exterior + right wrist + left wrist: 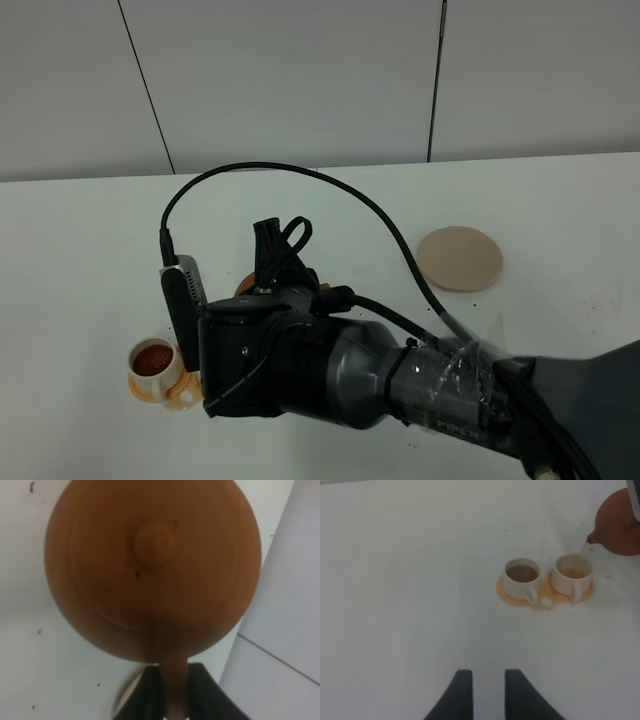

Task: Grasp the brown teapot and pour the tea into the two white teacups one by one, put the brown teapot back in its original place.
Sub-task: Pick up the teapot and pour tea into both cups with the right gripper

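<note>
Teapot (619, 522) cut off; arm (350, 375) hides one teacup (572, 572).

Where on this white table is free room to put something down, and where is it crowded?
Free: the bare flat round beige coaster and the white table around it; also the wide stretch between the open left hand and the two white teacups. Crowded: at the teacups, where the round reddish-brown clay teapot pours.

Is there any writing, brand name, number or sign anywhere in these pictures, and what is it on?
None: no writing can be read in any view.
The teapot, the full cup, the cup under the spout, the coaster and the table are plain.
The arm and its clear tape show no label.
</note>
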You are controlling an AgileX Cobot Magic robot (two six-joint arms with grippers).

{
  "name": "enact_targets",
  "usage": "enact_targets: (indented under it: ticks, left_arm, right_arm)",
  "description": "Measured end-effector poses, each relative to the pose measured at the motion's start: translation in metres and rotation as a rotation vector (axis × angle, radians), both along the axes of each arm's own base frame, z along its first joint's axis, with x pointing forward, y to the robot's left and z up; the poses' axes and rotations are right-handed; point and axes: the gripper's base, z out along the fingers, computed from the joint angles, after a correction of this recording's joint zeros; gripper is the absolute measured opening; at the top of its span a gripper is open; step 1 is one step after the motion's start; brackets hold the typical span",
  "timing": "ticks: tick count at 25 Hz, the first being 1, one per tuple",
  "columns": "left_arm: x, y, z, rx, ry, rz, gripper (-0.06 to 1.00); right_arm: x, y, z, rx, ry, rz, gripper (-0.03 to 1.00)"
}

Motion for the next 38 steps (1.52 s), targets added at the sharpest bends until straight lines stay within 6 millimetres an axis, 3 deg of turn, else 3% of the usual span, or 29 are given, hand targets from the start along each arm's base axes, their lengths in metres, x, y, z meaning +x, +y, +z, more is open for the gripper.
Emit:
enact_targets:
  ticks: [38]
  left_arm:
    - [0.0000,0.0000,0.0000,0.000,0.000,0.000,0.23]
  right_arm:
    - [-0.0043,0.0030,0.0004,-0.017,-0.005,0.026,0.10]
